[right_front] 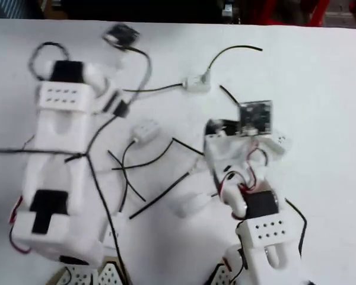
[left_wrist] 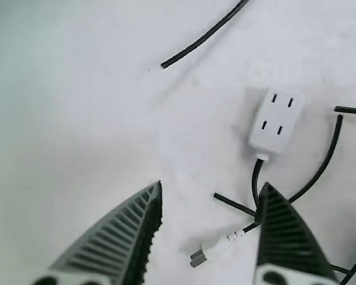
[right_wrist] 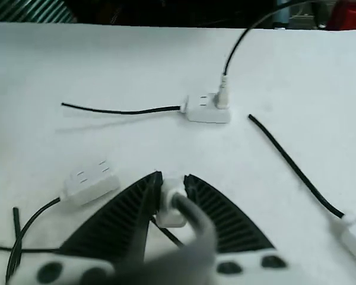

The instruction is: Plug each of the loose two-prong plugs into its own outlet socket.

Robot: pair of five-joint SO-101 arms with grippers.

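The left gripper (left_wrist: 211, 185) had its fingers spread wide. A loose plug (left_wrist: 209, 252) lay on the table (left_wrist: 77, 119) in the gap between them, closer to one finger than the other. An outlet (left_wrist: 276, 120) lay face up just beyond the fingertips, apart from both. The right gripper (right_wrist: 173, 176) was clamped on a second plug (right_wrist: 168, 199) at its fingertips. Well ahead of those fingers sat a far outlet (right_wrist: 204, 108) with a seated plug (right_wrist: 223, 95) already in it.
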